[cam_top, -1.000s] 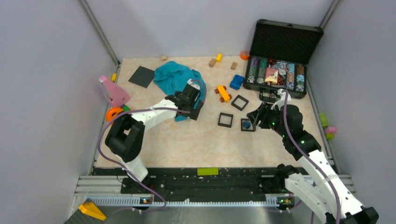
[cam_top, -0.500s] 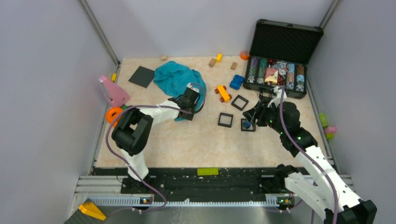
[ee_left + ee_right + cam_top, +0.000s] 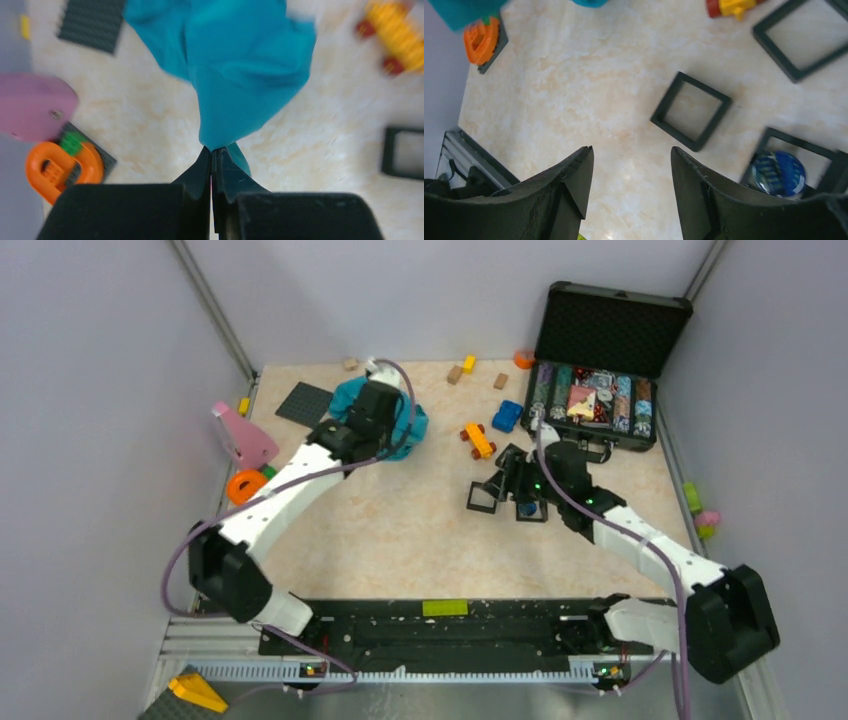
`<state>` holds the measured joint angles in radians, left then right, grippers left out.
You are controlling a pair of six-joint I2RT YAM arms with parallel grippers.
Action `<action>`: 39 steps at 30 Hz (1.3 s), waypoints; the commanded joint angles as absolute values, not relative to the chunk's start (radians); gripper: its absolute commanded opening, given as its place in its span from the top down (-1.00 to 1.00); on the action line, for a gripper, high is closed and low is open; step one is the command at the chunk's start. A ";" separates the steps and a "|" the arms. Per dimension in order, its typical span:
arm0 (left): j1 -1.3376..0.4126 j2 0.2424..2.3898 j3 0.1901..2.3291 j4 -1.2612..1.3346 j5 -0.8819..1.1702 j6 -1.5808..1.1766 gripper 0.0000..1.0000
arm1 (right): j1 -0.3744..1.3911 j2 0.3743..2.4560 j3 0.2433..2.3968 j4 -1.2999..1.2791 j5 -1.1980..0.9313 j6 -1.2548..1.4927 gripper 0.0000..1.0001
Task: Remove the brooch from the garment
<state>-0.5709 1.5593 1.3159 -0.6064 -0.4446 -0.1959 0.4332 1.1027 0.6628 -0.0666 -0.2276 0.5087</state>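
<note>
My left gripper (image 3: pixel 212 150) is shut on a fold of the teal garment (image 3: pixel 240 65), which hangs bunched from its tips above the table. From above, the left wrist covers most of the garment (image 3: pixel 415 426) at the back left. A small round blue piece lies inside a black square frame (image 3: pixel 774 136), apart from the garment. In the top view the blue piece sits just right of my right gripper (image 3: pixel 498 488). That right gripper (image 3: pixel 631 152) stands open over bare table, with nothing between its fingers.
Two more black frames (image 3: pixel 482 498) (image 3: pixel 804 40) lie near the right gripper. An open case of chips (image 3: pixel 600 400) stands at the back right, with a blue toy car (image 3: pixel 507 416) and a yellow toy (image 3: pixel 478 440) beside it. A dark grey plate (image 3: pixel 302 403), a pink piece (image 3: pixel 243 437) and an orange ring (image 3: pixel 243 485) are on the left.
The left gripper shut on the garment and carried it up and toward the back. The right gripper swung left, off the blue piece's frame, and opened a little wider.
</note>
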 commanded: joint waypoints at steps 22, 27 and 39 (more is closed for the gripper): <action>-0.571 1.370 1.929 -0.839 -0.360 -0.103 1.00 | 0.959 1.687 0.902 0.783 -0.243 0.228 -0.39; -0.571 1.378 1.931 -0.833 -0.347 -0.107 1.00 | 1.039 1.758 0.871 0.862 -0.106 0.226 -0.43; -0.570 1.378 1.953 -0.853 -0.366 -0.100 1.00 | 1.082 1.973 0.896 0.881 -0.018 0.225 -0.37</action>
<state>-0.5709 1.3865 1.9064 -0.8761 -0.3565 -0.1059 1.0626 1.9274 0.8379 0.8356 -0.0452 0.2352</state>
